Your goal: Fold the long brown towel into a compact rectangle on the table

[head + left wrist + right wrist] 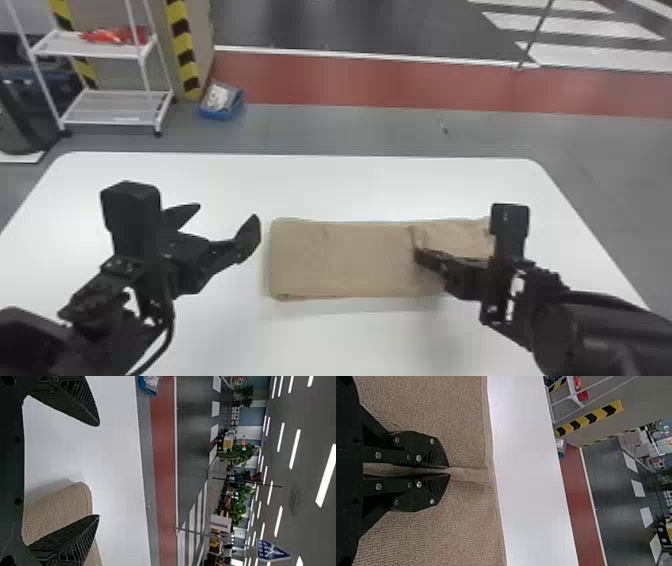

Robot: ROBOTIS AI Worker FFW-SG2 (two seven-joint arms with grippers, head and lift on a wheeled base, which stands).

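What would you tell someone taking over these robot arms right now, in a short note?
Left gripper: open and empty, left of the brown towel.
Right gripper: shut on a pinched ridge of the towel, toward its right part.
Towel: lying on the white table, a long strip running left to right.
Done: some folding, it seems; the left end looks layered.
Left: probably fold the length shorter into a compact rectangle.

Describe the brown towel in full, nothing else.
The brown towel is a plain, finely textured cloth, apparently terry, folded in layers into a long flat rectangle running left to right on the white table. Its left end looks rounded; toward its right, the right gripper pinches up a small ridge between its fingers.
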